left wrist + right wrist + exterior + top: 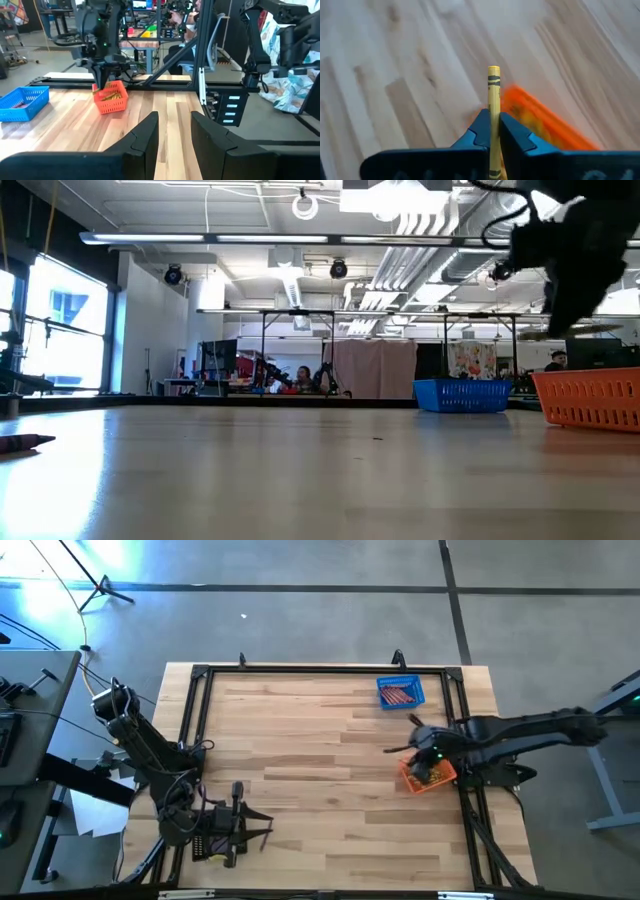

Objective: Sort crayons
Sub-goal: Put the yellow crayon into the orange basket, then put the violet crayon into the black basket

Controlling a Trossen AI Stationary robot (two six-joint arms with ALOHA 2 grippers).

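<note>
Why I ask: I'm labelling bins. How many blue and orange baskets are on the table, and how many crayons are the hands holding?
Blue basket: 1
Orange basket: 1
Held crayons: 1, the yellow crayon in the right hand; the left hand holds none
Total: 3

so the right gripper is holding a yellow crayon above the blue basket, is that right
Not quite: the right gripper does pinch a yellow crayon, but it is over the orange basket, not the blue basket. The high view shows that gripper above the orange basket, with the blue one apart from it, nearer the table's far edge.
</note>
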